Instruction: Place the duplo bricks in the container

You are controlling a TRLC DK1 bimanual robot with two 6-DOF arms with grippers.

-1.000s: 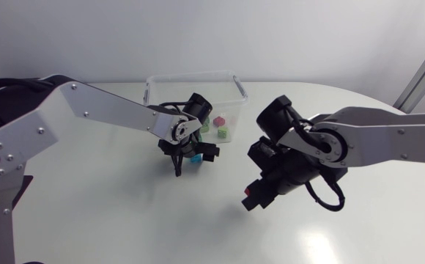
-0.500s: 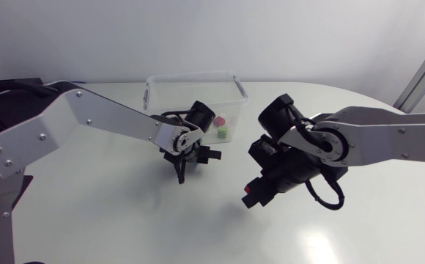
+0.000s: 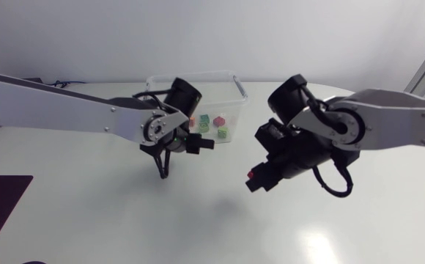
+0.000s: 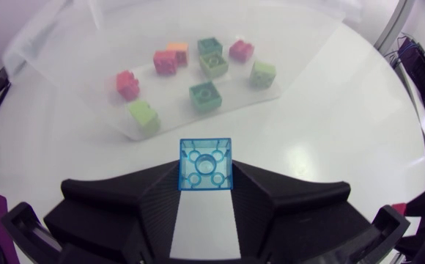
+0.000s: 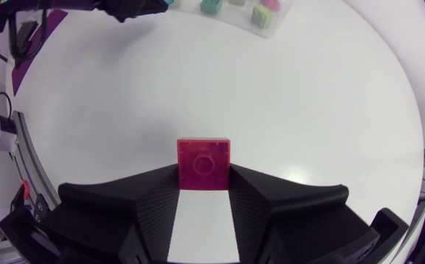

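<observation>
Blue brick [image 4: 205,164] fills left pincer [image 4: 205,183], red brick [image 5: 204,163] fills right pincer [image 5: 204,183].

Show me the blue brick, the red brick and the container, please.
blue brick [image 4: 206,164], left wrist view, middle of its face.
red brick [image 5: 204,164], right wrist view, middle of its face.
container [image 3: 205,82], head view, its far wall.

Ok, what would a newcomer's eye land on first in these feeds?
The left tool grips a translucent blue duplo brick just short of the clear container, and the right tool grips a red duplo brick over the white table. The container holds several coloured bricks.
</observation>
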